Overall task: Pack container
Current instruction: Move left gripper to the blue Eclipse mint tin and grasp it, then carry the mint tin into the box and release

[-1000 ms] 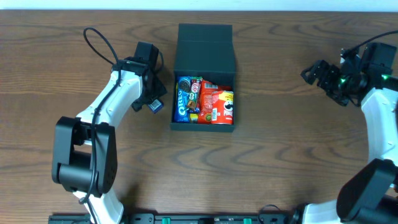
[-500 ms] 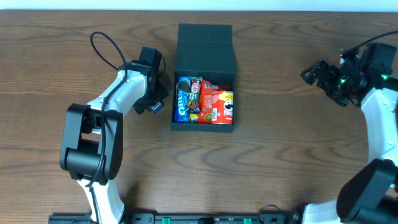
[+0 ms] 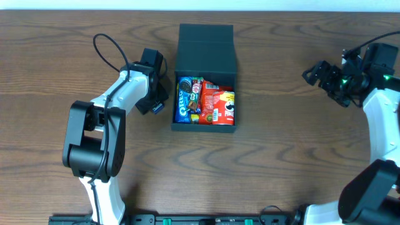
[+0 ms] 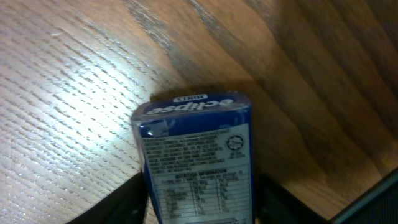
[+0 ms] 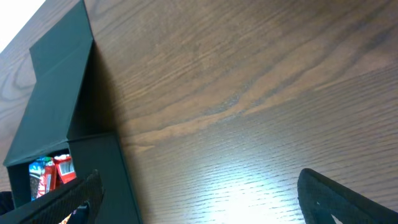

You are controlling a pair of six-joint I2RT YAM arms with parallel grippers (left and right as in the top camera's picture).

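The dark teal-black container [image 3: 205, 50] stands open at the table's middle, its flap lid laid back; it also shows in the right wrist view [image 5: 68, 112]. Inside lie a blue Oreo packet [image 3: 184, 100], a red snack packet [image 3: 217, 106] and other packets. My left gripper [image 3: 155, 105] is just left of the container, closing around a blue Eclipse mints box [image 4: 196, 155] resting on the wood. My right gripper [image 3: 315, 74] is open and empty far to the right; its fingers [image 5: 199, 199] frame bare wood.
The wooden table [image 3: 281, 156] surrounds the container. A black cable [image 3: 106, 47] loops above the left arm. The table's far edge runs along the top of the overhead view.
The left arm has shifted slightly, its elbow moving right; the gripper at the mints box stays beside the container. The right arm has not moved.
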